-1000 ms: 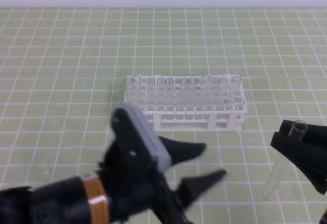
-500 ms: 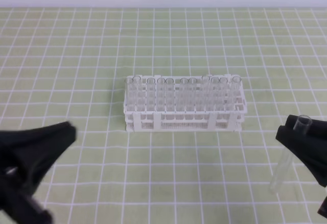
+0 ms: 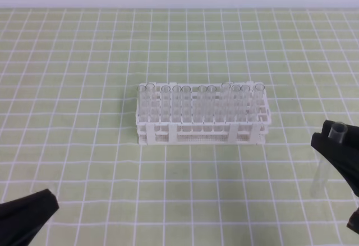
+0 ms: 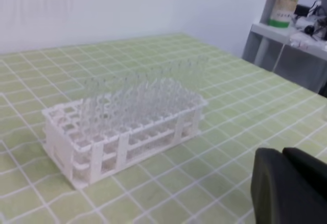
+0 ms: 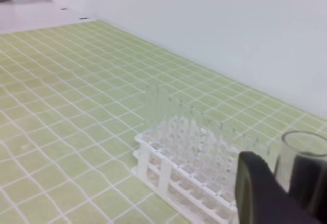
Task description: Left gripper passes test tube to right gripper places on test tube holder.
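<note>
**Tube in the right claw, rack off to its left**

Exterior high view: the right gripper [image 3: 335, 145] sits by the right edge of the table, its black fingers clamped on the test tube [image 3: 327, 162] just under the flared rim; the tube hangs close to upright, long axis near vertical, rounded end down over the green gridded mat; the test tube holder [image 3: 203, 113] stands mid-table, long side facing the camera, well apart from the tube and to its left and a little farther back; so the coming move, as I judge it, is a carry leftward and inward, then a straight descent into a free hole; the right arm is plainly the nearer one; the left gripper [image 3: 28, 212] lies at the near left corner, cut off by the frame, fingers pressed together on nothing, far from both tube and rack; which holes are free I cannot make out, since the clear tubes already racked blur together.

Left wrist view: the left claw's dark fingers [image 4: 286, 188] fill the lower right corner, closed and empty; the rack lies ahead and left, blurred.

Right wrist view: the tube's open rim [image 5: 305, 142] stands between the right claw's fingers at the lower right; its lower length is hidden; the rack sits just beyond, left of the tube.
</note>
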Robot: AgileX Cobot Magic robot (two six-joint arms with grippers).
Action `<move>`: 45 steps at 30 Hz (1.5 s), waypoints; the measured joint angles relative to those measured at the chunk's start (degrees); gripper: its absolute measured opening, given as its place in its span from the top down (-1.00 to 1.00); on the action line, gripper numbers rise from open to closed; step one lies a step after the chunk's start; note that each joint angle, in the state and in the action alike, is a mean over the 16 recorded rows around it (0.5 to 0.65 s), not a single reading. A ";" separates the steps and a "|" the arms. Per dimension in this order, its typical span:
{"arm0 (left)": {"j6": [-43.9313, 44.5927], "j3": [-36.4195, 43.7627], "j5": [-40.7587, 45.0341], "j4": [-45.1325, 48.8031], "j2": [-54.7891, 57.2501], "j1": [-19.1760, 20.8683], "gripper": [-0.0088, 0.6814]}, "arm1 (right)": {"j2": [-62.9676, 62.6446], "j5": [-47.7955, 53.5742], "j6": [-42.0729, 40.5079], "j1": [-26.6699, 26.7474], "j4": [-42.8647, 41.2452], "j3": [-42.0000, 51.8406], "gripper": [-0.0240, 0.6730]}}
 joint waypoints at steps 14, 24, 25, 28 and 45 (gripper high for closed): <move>0.00 0.69 2.89 -0.51 -0.99 0.00 0.98 | 0.00 -1.97 -0.96 0.00 0.10 0.00 0.65; -0.01 0.68 2.96 -0.39 -1.08 0.00 0.98 | 0.00 -2.96 -1.03 0.00 0.13 0.01 0.65; -0.01 0.68 3.01 -0.41 -1.12 -0.01 0.98 | 0.00 -3.16 -1.04 0.00 0.13 0.03 0.65; -0.01 0.68 3.01 -0.36 -1.12 -0.01 0.98 | 0.00 -4.08 -1.06 0.00 0.15 0.09 0.65; -0.01 0.68 3.14 -0.13 -1.12 -0.01 0.98 | 0.00 -13.76 22.85 0.31 -22.33 -10.02 0.65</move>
